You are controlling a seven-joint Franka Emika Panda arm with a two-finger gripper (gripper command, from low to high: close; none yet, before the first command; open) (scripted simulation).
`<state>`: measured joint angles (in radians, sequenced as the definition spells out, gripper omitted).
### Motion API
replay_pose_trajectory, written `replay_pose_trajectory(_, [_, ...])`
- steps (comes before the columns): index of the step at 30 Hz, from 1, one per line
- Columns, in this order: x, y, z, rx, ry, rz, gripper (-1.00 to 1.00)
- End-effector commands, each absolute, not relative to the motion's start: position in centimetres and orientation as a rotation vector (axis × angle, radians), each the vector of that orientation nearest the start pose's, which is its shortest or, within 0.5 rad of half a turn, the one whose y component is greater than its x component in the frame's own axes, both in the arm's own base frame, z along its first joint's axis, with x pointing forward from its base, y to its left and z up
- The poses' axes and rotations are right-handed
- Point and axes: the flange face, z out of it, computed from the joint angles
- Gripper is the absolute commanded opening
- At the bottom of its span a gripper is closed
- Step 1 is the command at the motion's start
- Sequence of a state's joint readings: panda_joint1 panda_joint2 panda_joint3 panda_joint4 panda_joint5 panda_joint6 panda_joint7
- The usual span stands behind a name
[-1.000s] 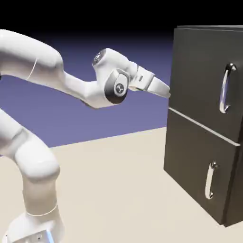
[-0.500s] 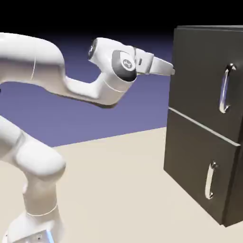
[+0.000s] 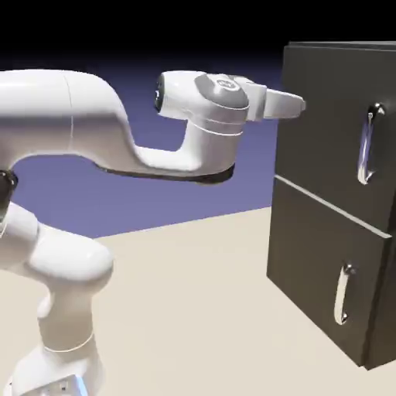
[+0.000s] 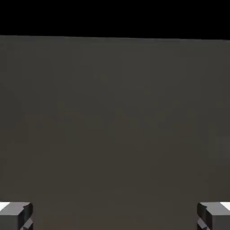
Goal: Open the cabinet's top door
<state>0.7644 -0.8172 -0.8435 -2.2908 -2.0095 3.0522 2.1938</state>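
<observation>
- The top door [image 3: 332, 131] sits shut on the upper half of the cabinet [image 3: 321, 255], at the exterior view's right; its long silver handle [image 3: 368, 145] stands upright near the right edge
- The gripper [image 3: 300, 103] is spread wide, holding nothing, level in front of the top door's left part
- The hand view shows only flat dark panel [image 4: 115, 121] (no handle in sight)
- The arm should probably swing across the door front until the bar lies between the fingers, then close and pull outward
</observation>
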Motion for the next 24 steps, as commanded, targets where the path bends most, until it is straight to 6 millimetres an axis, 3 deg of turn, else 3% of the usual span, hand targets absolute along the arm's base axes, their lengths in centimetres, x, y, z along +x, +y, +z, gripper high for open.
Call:
replay_pose_trajectory(1, [39.7, -6.8, 62.4, -1.873, 0.664, -1.661, 0.00])
replay_pose_trajectory(10, [41.9, -11.7, 59.8, -1.799, 0.669, -1.704, 0.00])
replay_pose_trajectory(20, [45.3, -17.4, 54.8, -1.763, 0.680, -1.728, 0.00])
replay_pose_trajectory(22, [45.5, -17.6, 54.5, -1.763, 0.681, -1.728, 0.00])
replay_pose_trajectory(24, [47.4, -17.6, 54.5, -1.762, 0.682, -1.726, 0.00])
